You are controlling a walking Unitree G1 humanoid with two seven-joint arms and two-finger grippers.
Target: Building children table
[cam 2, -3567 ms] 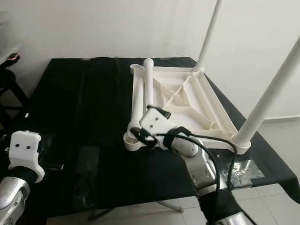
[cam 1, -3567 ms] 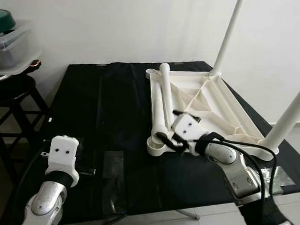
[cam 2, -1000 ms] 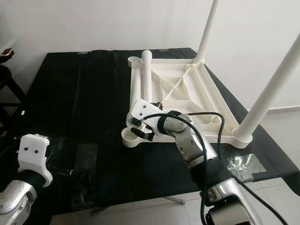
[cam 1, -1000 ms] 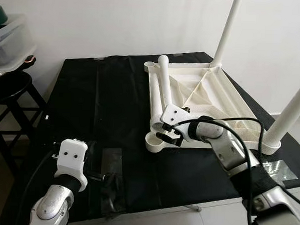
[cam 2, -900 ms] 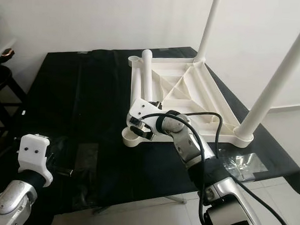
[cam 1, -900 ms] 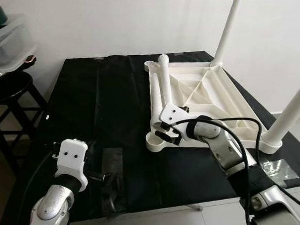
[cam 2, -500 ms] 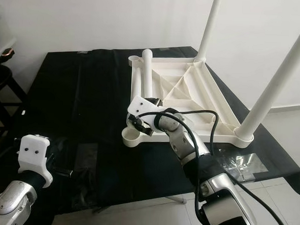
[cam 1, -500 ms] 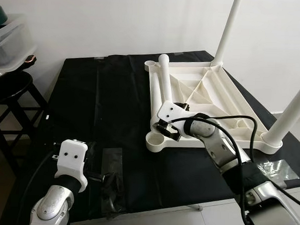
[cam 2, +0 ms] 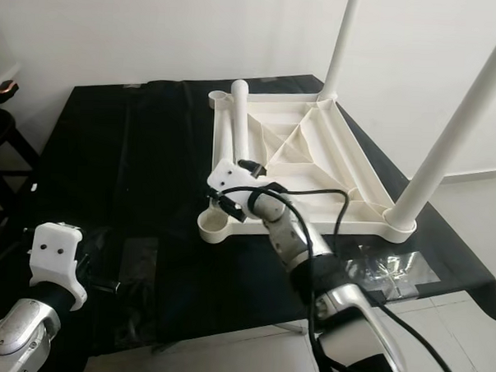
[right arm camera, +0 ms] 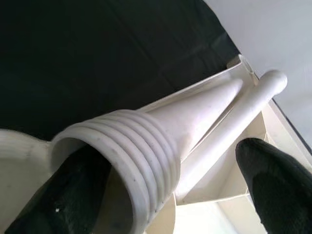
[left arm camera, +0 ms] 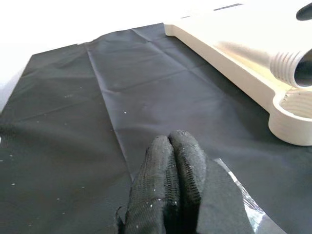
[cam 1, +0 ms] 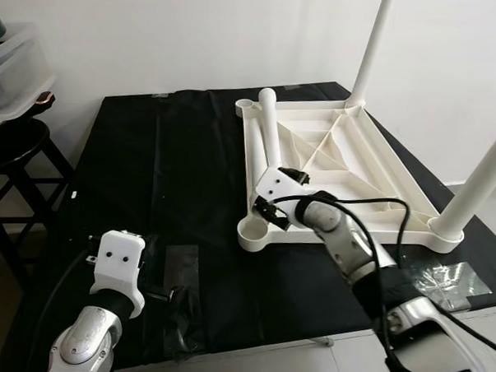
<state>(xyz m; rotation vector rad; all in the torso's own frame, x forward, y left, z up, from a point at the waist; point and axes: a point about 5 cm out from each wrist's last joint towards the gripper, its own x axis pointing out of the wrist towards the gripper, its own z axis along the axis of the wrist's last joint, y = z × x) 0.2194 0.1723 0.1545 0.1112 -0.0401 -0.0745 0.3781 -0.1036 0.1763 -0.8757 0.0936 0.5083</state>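
Since the earlier frame your right gripper (cam 1: 268,208) has slid forward to the loose leg's (cam 1: 268,137) threaded end, fingers spread, one at its open end and the other out to one side. Nearest you, your left gripper (left arm camera: 170,146) hovers pinched together over the black cloth (cam 1: 166,166). Farther back, the upturned tabletop (cam 1: 347,170) lies with two legs (cam 1: 369,51) standing.

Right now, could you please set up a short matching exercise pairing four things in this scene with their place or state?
Things:
1. loose leg
2. upright leg
3. left gripper
4. empty socket

States:
A. shut, over the black cloth
B. lying along the tabletop's edge
C. at the tabletop's near corner
D. standing in its socket

Pairs: 1-B, 2-D, 3-A, 4-C
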